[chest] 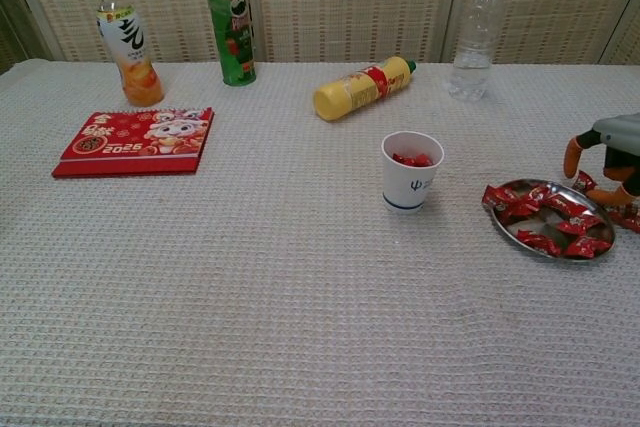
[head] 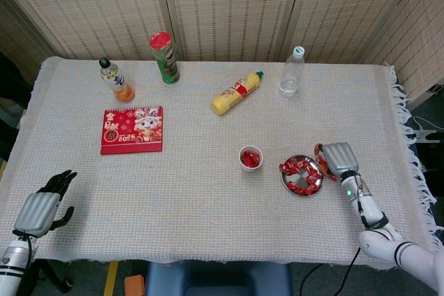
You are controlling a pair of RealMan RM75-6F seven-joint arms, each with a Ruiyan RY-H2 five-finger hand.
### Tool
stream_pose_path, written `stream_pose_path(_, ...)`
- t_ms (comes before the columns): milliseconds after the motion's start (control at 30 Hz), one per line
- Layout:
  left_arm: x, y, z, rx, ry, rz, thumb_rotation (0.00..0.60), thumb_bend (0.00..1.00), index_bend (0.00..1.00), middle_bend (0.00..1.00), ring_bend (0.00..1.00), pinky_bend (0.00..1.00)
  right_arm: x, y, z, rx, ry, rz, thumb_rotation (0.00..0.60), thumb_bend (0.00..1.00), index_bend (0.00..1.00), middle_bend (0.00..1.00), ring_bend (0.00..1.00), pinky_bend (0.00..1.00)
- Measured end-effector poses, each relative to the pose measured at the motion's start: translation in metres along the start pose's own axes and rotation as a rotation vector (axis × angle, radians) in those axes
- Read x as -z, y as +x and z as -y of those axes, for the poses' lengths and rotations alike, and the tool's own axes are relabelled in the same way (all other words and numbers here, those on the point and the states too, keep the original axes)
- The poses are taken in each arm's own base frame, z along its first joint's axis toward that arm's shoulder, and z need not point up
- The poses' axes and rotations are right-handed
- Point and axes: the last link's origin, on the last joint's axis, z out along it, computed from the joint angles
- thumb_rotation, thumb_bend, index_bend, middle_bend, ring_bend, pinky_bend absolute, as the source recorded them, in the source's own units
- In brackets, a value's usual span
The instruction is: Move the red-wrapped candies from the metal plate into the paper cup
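The left hand (head: 41,209) is held idle and empty, fingers spread, at the near edge of the surface (head: 194,192). The right hand (chest: 607,150) is poised over the loose candies just right of the metal plate (chest: 505,222), fingers spread, nothing yet gripped. Many red-wrapped candies (chest: 548,217) lie beneath and beside it. Further inward, a few candies are seen inside the paper cup (chest: 411,183); most remain to be moved.
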Motion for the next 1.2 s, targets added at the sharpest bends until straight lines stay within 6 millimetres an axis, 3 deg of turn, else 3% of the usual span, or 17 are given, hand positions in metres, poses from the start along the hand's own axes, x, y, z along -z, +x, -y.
stream_pose_path(233, 0.000, 0.000, 0.001, 0.002, 0.004, -0.001, 0.600, 0.44, 0.00, 0.00, 0.07, 0.35, -0.002, -0.002, 0.001, 0.008, 0.005, 0.001, 0.600, 0.31, 0.49, 1.00, 0.97, 1.00)
stream_pose_path(967, 0.000, 0.000, 0.001, 0.000, 0.001, -0.002, 0.600, 0.44, 0.00, 0.00, 0.07, 0.35, 0.000, -0.004, -0.007, 0.058, -0.026, -0.001, 0.600, 0.31, 0.41, 1.00, 0.97, 1.00)
stream_pose_path(1200, -0.001, -0.001, 0.001, -0.001, 0.002, 0.001, 0.600, 0.44, 0.00, 0.00, 0.07, 0.35, -0.001, -0.005, -0.007, 0.052, -0.031, -0.001, 0.600, 0.31, 0.44, 1.00, 0.97, 1.00)
